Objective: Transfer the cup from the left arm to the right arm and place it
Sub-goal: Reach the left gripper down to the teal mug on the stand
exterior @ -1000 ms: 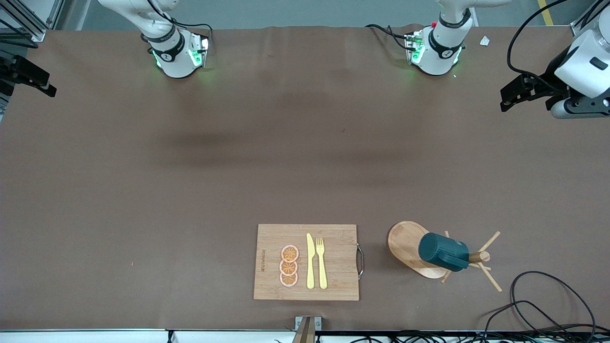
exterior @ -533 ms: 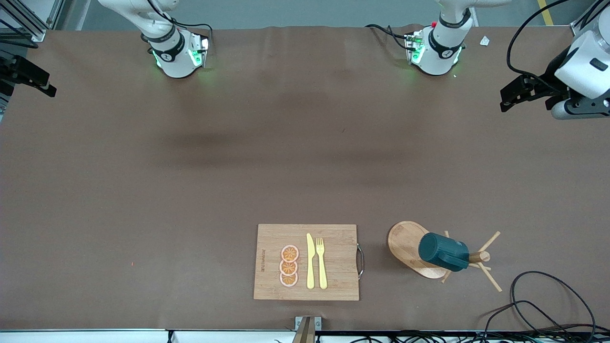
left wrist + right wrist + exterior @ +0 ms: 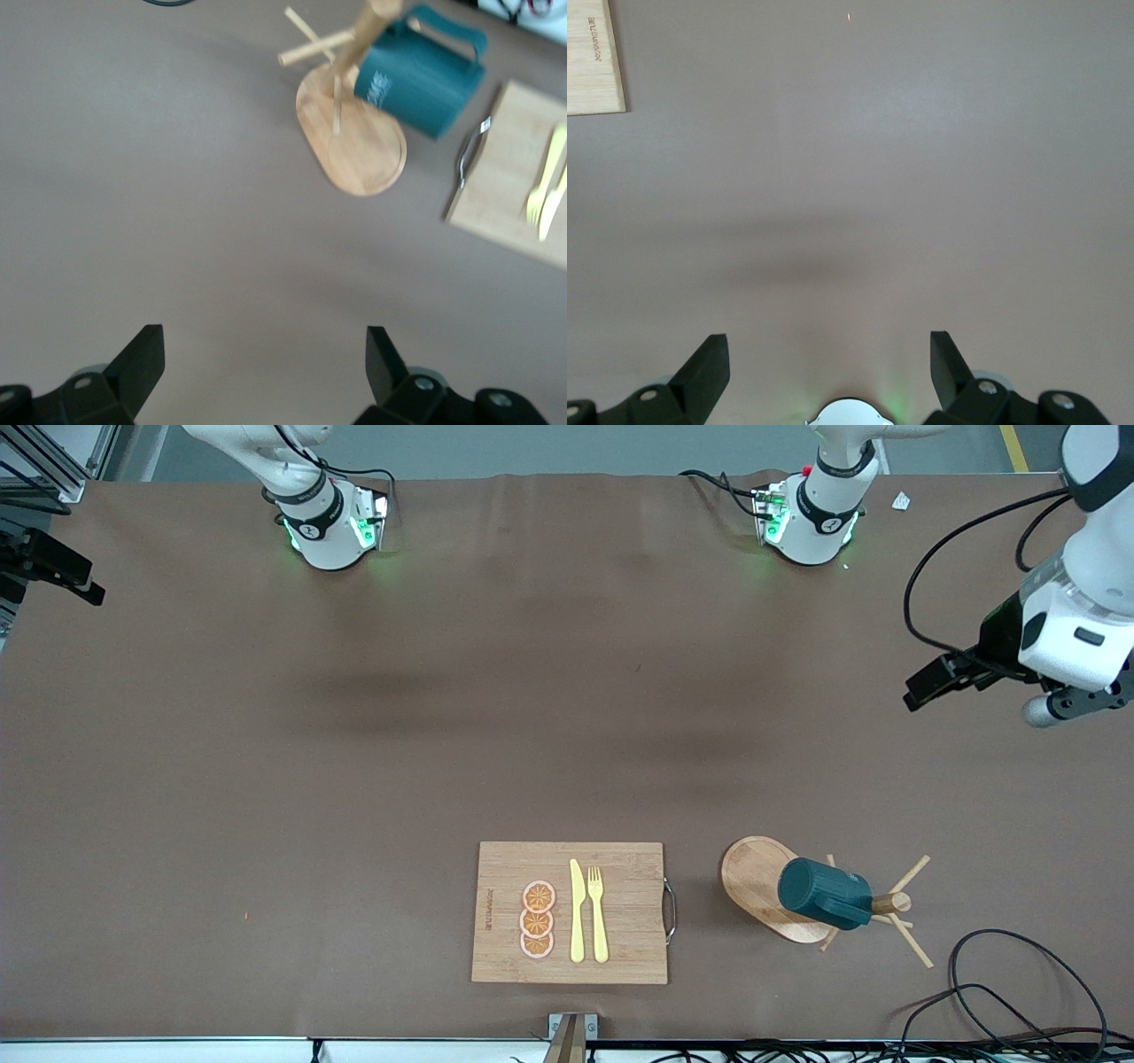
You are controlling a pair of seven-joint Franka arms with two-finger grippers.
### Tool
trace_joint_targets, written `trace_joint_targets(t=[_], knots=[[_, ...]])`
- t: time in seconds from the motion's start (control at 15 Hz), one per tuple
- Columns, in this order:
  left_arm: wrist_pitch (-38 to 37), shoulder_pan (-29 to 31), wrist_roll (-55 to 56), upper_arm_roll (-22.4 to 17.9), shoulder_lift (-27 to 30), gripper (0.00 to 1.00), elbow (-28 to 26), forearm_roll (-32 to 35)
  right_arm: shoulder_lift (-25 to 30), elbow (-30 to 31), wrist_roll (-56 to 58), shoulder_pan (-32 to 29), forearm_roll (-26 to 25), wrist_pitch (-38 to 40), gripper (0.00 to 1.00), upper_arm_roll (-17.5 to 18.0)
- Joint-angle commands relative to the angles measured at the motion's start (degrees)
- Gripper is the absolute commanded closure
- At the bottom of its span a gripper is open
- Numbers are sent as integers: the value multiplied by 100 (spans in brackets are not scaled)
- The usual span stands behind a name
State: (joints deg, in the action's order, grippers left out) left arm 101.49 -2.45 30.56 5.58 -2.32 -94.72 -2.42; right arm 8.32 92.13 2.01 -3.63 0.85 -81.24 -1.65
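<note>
The left gripper (image 3: 257,363), jaws wide and empty, hung over the tabletop's left-arm edge; the right gripper (image 3: 828,363) waited, equally open. The cup (image 3: 825,893) hung on a wooden mug tree (image 3: 771,886) near the front edge: likely rigid, breakable, best gripped across its ribbed body.

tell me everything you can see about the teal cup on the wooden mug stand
The cup is a dark teal-green mug with a ribbed wall, pale lettering on its side and a small handle. It looks ceramic. It hangs tilted on a peg of the wooden mug stand, above the stand's oval base, and seems to touch only the stand. It sits beside the cutting board, toward the left arm's end of the table. No tool holds it.
</note>
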Motion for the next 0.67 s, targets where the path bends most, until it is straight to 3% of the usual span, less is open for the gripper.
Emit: trace_joint_targets(t=[0.0,0.33,0.6], knots=[[1088,52,1122,13,162,0,-879,-389,38,24,45,-94,3,12,0,42],[3672,17,2481,22,-30,0,-2171,-1065,38,-11,45,-76,-6,12,0,50],[4641,-18,2481,22,-373,0,-2411,-2321,29,-28,37,-67,-24,3,0,59]])
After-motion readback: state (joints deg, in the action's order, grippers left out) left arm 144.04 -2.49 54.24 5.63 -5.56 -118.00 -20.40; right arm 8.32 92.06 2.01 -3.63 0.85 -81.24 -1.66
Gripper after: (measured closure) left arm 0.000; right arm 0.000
